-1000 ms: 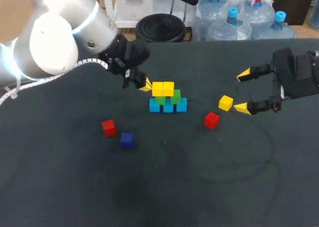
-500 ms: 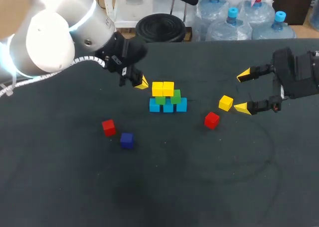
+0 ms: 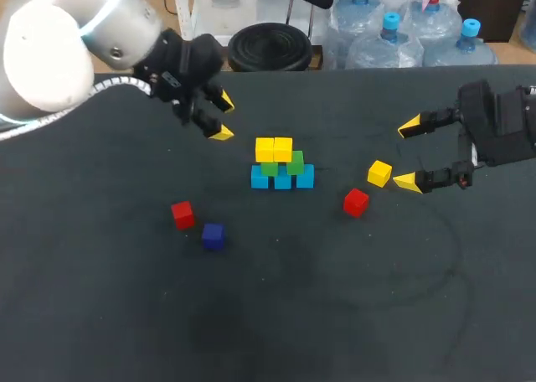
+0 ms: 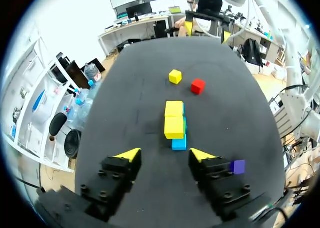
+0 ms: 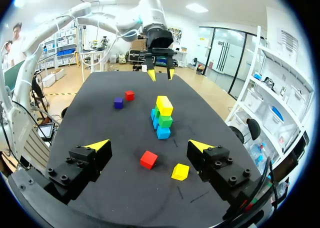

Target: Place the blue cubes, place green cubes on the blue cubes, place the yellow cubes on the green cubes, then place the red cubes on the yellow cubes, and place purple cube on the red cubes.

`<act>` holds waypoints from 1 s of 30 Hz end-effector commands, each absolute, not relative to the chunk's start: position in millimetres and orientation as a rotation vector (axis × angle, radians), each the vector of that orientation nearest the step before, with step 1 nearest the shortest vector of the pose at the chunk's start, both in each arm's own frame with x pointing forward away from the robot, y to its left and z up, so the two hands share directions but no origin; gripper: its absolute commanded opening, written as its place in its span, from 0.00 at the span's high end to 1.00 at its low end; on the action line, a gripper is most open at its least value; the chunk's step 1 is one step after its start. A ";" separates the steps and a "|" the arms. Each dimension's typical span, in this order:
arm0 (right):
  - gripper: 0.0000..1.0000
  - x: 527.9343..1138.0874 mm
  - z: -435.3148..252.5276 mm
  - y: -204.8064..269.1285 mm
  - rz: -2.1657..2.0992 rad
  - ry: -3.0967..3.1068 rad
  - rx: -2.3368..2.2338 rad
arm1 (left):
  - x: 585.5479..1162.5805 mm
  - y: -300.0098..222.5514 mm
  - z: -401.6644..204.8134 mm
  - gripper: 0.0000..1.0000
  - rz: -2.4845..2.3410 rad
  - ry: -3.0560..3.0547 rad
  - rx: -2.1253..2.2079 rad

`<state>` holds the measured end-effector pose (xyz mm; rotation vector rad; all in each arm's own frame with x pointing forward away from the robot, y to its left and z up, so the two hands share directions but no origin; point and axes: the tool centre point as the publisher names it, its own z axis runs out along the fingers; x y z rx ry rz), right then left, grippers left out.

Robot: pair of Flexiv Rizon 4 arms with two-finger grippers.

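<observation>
**Head view shows us two layers short, with nothing held**

In the middle of the table [image 3: 276,315] we see the stack [image 3: 281,166]. It has blue cubes [image 3: 282,180] in a row at the bottom, green cubes [image 3: 295,162] on them, and two yellow cubes [image 3: 274,149] side by side on top. We judge the blue and green layers done. The yellow layer may be one short, since a third yellow cube [image 3: 379,173] lies loose to the right of the stack.

Neither red is placed. One red cube [image 3: 356,202] sits near that loose yellow, and a second red cube [image 3: 182,214] lies well to the left, just beside the purple cube [image 3: 213,235]. Red and purple layers are all to come.

Our left claw [image 3: 216,118] is spread and empty, apart from the stack on its right. Our right claw [image 3: 409,154] is spread wide and also empty, with the loose yellow near one fingertip but not touching it, as far as we can tell.
</observation>
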<state>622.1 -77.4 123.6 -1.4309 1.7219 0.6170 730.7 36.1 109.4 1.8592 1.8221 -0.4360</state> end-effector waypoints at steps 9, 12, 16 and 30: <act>0.00 621.9 123.8 -77.2 0.616 1.723 -1.431 | 709.2 77.7 143.5 0.00 -0.500 1.722 1.686; 0.00 621.9 123.8 -77.2 0.616 1.723 -1.431 | 704.7 84.2 150.7 0.00 -0.509 1.705 1.678; 0.00 621.9 123.8 -77.2 0.616 1.723 -1.431 | 697.9 96.1 159.8 0.00 -0.525 1.674 1.670; 0.00 621.9 123.8 -77.2 0.616 1.723 -1.431 | 693.1 117.3 181.7 0.00 -0.476 1.602 1.668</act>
